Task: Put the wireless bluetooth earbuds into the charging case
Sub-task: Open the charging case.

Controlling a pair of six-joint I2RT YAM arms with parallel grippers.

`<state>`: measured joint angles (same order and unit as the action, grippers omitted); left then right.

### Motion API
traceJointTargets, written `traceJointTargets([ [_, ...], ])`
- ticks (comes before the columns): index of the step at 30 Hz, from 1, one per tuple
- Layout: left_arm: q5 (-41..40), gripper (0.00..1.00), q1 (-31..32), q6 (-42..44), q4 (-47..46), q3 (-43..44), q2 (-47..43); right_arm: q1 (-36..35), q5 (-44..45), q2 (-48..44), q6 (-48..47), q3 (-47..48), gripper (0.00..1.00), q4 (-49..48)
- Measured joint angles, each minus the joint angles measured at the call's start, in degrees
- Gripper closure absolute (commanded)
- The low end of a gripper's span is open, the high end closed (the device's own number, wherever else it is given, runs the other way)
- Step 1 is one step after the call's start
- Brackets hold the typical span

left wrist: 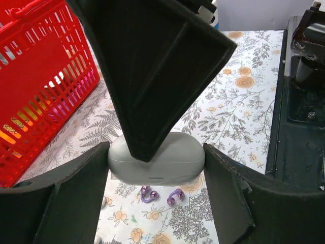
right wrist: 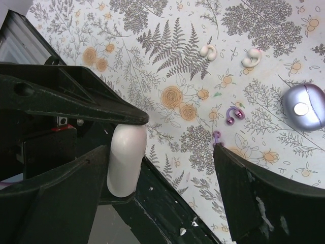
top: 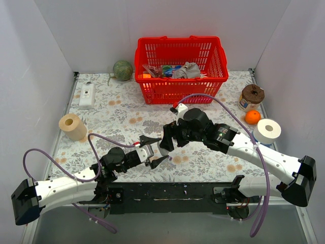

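Note:
Two tiny purple earbuds (left wrist: 149, 193) (left wrist: 175, 196) lie on the floral cloth, well below my left gripper's (left wrist: 156, 152) fingertips; the right wrist view shows the earbuds (right wrist: 234, 114) (right wrist: 217, 136) too. The lavender charging case (right wrist: 304, 107) rests closed on the cloth at the right edge of that view; the top view hides it. My left gripper (top: 154, 150) pinches a plain white oval pebble-like object (left wrist: 172, 160) by its two ends. My right gripper (right wrist: 162, 152) (top: 170, 140) stands open, one finger against that white object (right wrist: 126, 160), the other in the air.
Two white earbuds (right wrist: 208, 51) (right wrist: 252, 57) lie beyond the purple ones. A red basket (top: 180, 68) stands at the back, with a green ball (top: 122, 70) and a white strip (top: 87, 95) to its left. Paper rolls (top: 72, 126) (top: 267, 131), an orange (top: 252, 116) and a jar (top: 252, 95) flank the arms.

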<state>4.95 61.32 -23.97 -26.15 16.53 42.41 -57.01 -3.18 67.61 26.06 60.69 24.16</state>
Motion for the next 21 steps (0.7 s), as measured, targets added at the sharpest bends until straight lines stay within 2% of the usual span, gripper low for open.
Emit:
traceJointTargets([
  [21, -3.1, 1.00, 0.7, 0.6, 1.9, 0.0, -2.5, 1.2, 4.0, -3.8, 2.5, -0.6, 0.11, 2.7],
])
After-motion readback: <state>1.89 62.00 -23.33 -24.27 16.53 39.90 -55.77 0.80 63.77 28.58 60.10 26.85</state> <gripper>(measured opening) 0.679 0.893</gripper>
